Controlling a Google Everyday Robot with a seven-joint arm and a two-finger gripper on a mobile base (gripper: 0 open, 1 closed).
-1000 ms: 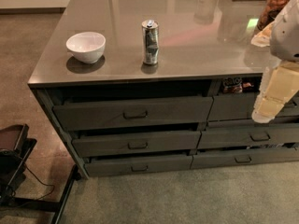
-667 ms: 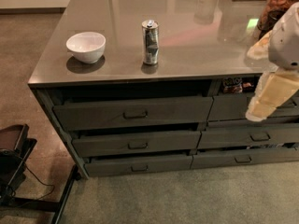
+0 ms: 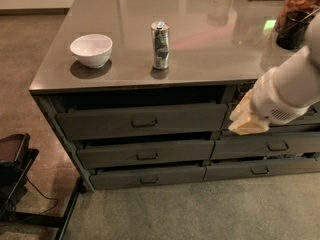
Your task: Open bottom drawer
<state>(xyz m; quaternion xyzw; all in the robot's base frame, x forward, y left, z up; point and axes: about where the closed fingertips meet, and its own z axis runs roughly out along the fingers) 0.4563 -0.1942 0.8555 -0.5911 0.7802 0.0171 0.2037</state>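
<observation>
Looking over the grey, glossy-topped cabinet (image 3: pixel 210 59), you have a round white ceramic bowl (image 3: pixel 91 49) near the left edge, its pale inside facing up. Just right of it stands an upright silver metal drink can (image 3: pixel 160 45). The can carries dark print, but you cannot read any of it. At the far right corner sits a clear jar (image 3: pixel 300 1) holding something brownish, with a dark cup-like holder (image 3: pixel 291 30) just in front of it; what is in the holder cannot be made out.

Below the top, the left stack holds three drawers. The one you want, the wide, shallow, dark grey-green bottom drawer (image 3: pixel 147 176) with a small dark loop handle at its centre, is the lowest and slimmest front there, close to the floor, with a dark gap showing above its front.

Your cream-coloured gripper (image 3: pixel 243 125) hangs at the end of the white arm (image 3: pixel 292 81) in front of the right stack, at about the height of the top drawers. That puts the bottom drawer down and to the left of it, well apart, with no contact. You cannot tell how the gripper is set, but it appears to hold nothing.
</observation>
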